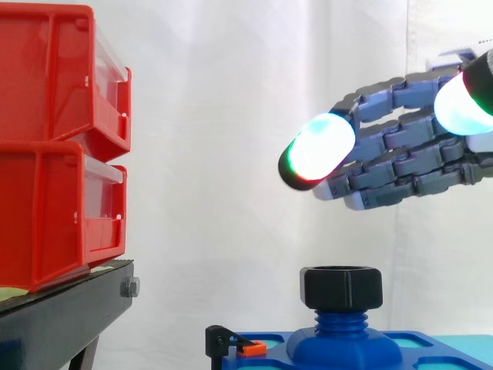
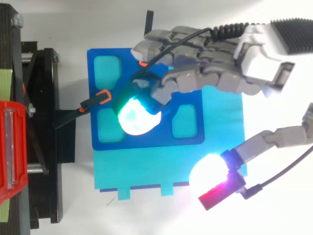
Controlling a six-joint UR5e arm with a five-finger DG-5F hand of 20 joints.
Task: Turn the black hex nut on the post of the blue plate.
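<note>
The black hex nut (image 1: 341, 287) sits on the threaded blue post (image 1: 340, 321) rising from the blue plate (image 1: 416, 347), low in the side view. My hand (image 1: 408, 158) hovers well above it, open, with its fingers stretched out leftwards and not touching the nut. One glowing fingertip (image 1: 317, 148) hangs over the nut. In the top view the hand (image 2: 215, 63) reaches in from the right across the blue plate (image 2: 105, 81), a glowing fingertip (image 2: 137, 115) covering the nut, while the thumb (image 2: 215, 178) is spread apart toward the bottom.
Two stacked red bins (image 1: 58, 146) rest on a black stand (image 1: 69, 308) at the left. A small black clamp with an orange tab (image 1: 235, 344) sits at the plate's left edge. The plate lies on a cyan base (image 2: 146, 166).
</note>
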